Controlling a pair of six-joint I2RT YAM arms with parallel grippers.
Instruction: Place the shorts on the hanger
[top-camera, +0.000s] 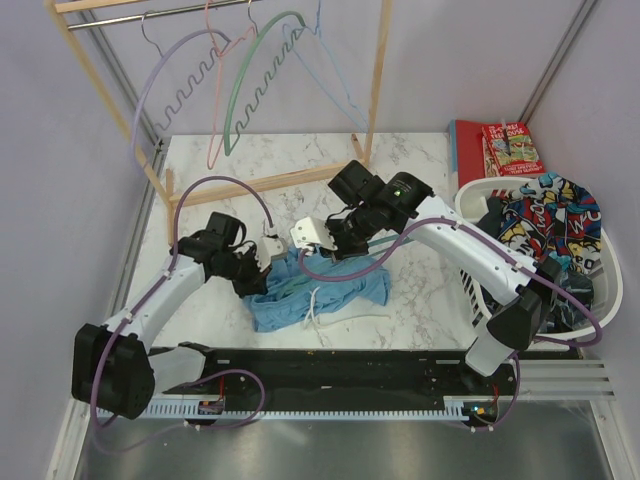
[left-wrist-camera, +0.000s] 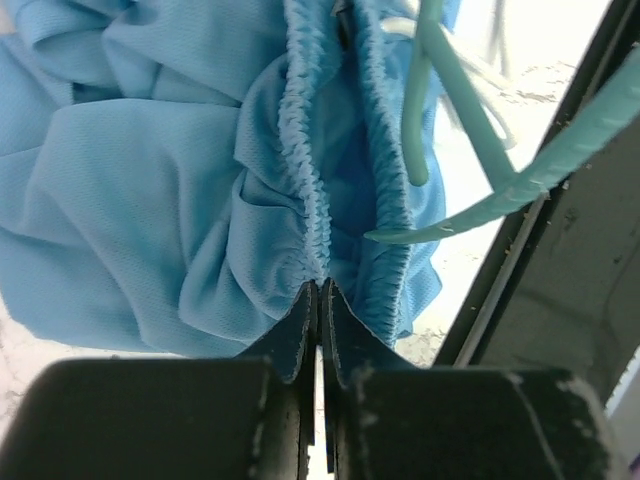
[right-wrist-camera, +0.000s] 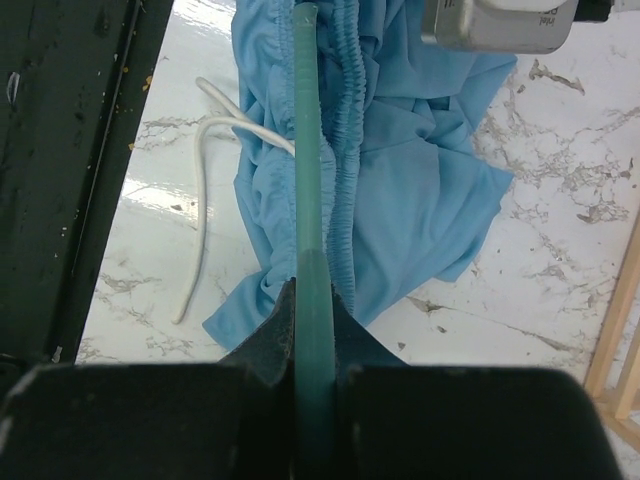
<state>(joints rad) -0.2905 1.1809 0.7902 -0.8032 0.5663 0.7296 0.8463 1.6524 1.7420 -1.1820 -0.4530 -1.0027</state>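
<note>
The left gripper (left-wrist-camera: 319, 292) is clamped on the shorts (left-wrist-camera: 150, 180) at the waistband. The right gripper (right-wrist-camera: 312, 292) is clamped on the hanger (right-wrist-camera: 308, 150).

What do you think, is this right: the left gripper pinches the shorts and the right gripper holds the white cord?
Not quite. The right gripper holds the hanger, not the cord, which lies on the table; the right wrist view shows it. The left gripper does pinch the shorts.
</note>
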